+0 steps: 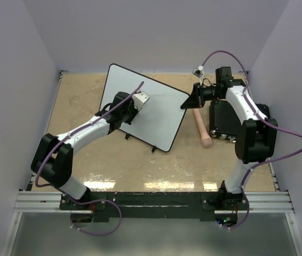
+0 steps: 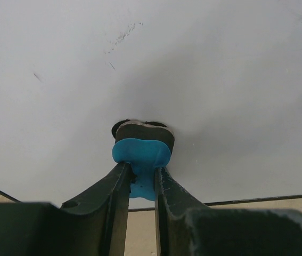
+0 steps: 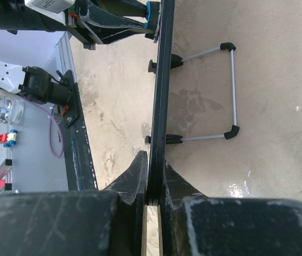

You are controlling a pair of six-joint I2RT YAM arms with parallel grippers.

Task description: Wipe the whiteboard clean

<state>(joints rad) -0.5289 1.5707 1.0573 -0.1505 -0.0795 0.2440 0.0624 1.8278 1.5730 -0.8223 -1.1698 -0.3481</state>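
The board (image 1: 161,117) stands in the middle of the table (image 1: 87,90), leaning back on its wire stand (image 3: 234,90). The left gripper (image 2: 143,173) is squeezed tight on a blue eraser (image 2: 140,152). The dark pad of the eraser is pressed flat on the white face. The right gripper (image 3: 153,178) is pinched closed on the thin right edge of the board, and I think it is there to keep the board steady. A wooden stick (image 1: 203,128) and a black box (image 1: 226,120) lie to the right, near the right arm and apart from the board.

The board looks almost clean. A few small dark marks (image 2: 120,37) show on it, a little way from the eraser. So I think the wiping is nearly done but not all done.

Here is what could go wrong. The right gripper holds only a thin edge, so a hard push from the eraser could make the board slip out and tip back or slide on its little feet. The eraser is held only by its blue top, so a strong rub could twist it out of the fingers. If the wipe stops short, the marks will be left on the board
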